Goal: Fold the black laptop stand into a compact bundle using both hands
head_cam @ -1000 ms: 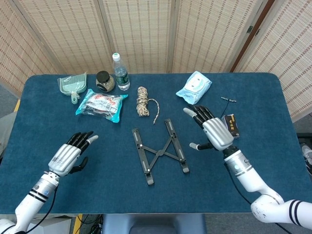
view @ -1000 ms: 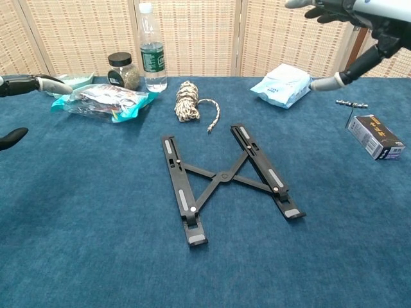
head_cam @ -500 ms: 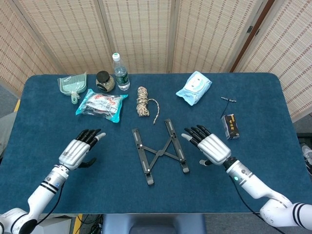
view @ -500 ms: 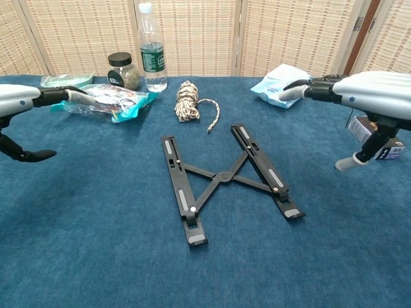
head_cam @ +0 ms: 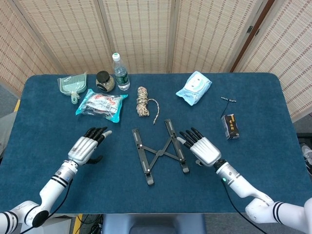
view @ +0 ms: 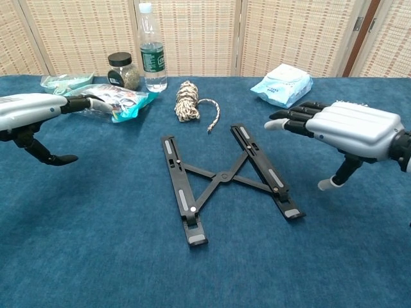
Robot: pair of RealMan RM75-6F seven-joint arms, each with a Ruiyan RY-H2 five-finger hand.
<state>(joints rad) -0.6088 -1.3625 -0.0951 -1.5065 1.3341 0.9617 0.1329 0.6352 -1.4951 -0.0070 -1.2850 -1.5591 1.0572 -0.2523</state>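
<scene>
Several loose items line the far half of the table: a pale green plastic dustpan point(head_cam: 73, 86) at far left, then a small glass jar with a black lid point(head_cam: 104, 81), a clear plastic water bottle with a green label point(head_cam: 120, 72), and just nearer than these a flat teal and red snack packet point(head_cam: 101, 106). A coiled bundle of beige rope point(head_cam: 143, 102) lies near the middle, its loose tail point(head_cam: 156, 110) trailing toward the stand without touching it. A light blue pack of wet wipes point(head_cam: 194, 87) sits far right of centre, with a small dark metal tool point(head_cam: 228, 99) and a small black box with yellow print point(head_cam: 230, 126) further right.

The black laptop stand point(head_cam: 160, 151) lies flat and unfolded at the table's middle, its two long bars spread apart and joined by crossed struts. Nothing rests on it or lies between it and either hand.

The left hand point(head_cam: 88, 147) hovers to the stand's left, well apart from it, fingers extended and apart, holding nothing. The right hand point(head_cam: 201, 146) hovers just beside the stand's right bar, fingers stretched out toward it and slightly spread, thumb pointing down in the chest view, also holding nothing; whether a fingertip touches the bar I cannot tell.

The dark blue felt-like tabletop point(head_cam: 273, 165) covers the whole working area. Behind it stand woven beige folding screens with pale frames point(head_cam: 141, 29).
</scene>
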